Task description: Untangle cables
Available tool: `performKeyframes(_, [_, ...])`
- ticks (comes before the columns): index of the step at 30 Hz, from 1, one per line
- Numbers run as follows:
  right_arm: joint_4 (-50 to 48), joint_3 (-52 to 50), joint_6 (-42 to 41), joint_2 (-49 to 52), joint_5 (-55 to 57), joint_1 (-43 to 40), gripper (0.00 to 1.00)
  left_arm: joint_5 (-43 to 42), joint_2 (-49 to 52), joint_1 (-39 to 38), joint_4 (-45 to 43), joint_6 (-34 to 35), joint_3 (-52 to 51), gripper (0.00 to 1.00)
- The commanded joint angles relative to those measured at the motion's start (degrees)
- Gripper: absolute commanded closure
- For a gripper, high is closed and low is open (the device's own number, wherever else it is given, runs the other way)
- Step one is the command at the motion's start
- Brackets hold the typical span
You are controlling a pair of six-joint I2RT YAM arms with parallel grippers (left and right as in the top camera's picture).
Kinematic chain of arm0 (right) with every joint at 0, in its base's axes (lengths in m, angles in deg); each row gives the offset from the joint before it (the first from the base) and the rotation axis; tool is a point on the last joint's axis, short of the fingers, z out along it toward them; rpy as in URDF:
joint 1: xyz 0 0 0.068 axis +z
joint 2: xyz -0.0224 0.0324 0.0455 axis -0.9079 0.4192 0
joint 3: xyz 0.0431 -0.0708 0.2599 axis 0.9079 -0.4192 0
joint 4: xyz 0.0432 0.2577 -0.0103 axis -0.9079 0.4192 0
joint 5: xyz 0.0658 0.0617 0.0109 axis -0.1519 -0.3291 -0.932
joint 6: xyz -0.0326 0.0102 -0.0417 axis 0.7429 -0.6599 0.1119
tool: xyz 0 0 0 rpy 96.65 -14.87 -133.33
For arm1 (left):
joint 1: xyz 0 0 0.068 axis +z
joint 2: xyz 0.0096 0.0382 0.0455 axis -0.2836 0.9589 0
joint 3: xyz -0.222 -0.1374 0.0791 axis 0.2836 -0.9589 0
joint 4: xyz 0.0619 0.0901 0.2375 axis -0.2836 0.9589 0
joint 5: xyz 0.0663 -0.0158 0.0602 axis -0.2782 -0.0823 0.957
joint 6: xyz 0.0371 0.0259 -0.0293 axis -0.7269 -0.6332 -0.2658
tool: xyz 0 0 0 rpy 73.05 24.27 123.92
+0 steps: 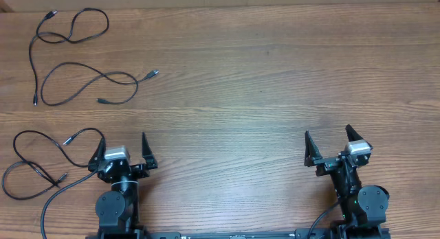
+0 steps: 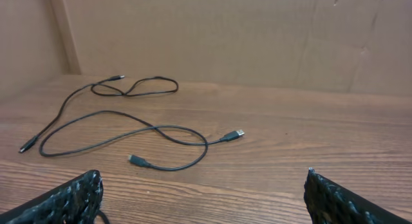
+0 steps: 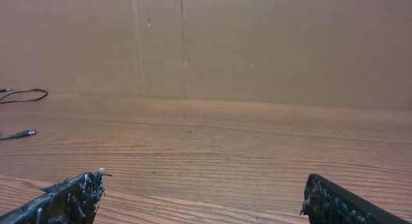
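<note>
Three thin black cables lie on the left half of the wooden table. One [image 1: 49, 14] loops at the far left corner. The second [image 1: 152, 73] curls just below it, with a silvery plug pointing right. Both show ahead in the left wrist view, the far cable [image 2: 135, 93] and the nearer one [image 2: 164, 128]. The third cable [image 1: 66, 140] lies in loose loops just left of my left gripper [image 1: 124, 137], which is open and holds nothing. My right gripper [image 1: 327, 131] stands open over bare wood at the near right, far from all the cables.
A brown cardboard wall [image 3: 257, 44] stands along the table's far edge. A thicker black arm cable [image 1: 51, 201] trails from the left arm's base. At the left edge of the right wrist view a cable loop [image 3: 26, 93] and a plug [image 3: 26, 132] show.
</note>
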Motion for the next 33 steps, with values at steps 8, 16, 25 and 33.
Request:
performKeyframes(8, [-0.31,-0.57,0.07,-0.57,-0.31,0.24,0.00,-1.66,-0.55,0.24,0.52,-2.51,-0.17,0.00])
performKeyframes(16, [-0.31,-0.57,0.07,-0.57,-0.31,0.24,0.00,-2.21,-0.55,0.24,0.61,-1.90,-0.15,0.00])
performKeyframes(25, [-0.31,-0.57,0.07,-0.57,-0.31,0.24,0.00,-1.88,-0.55,0.24,0.50,-1.90,-0.15,0.00])
performKeyframes(33, [-0.31,-0.57,0.07,-0.57,-0.31,0.24,0.00,-1.86,-0.52,0.24,0.31,-1.92,-0.15,0.00])
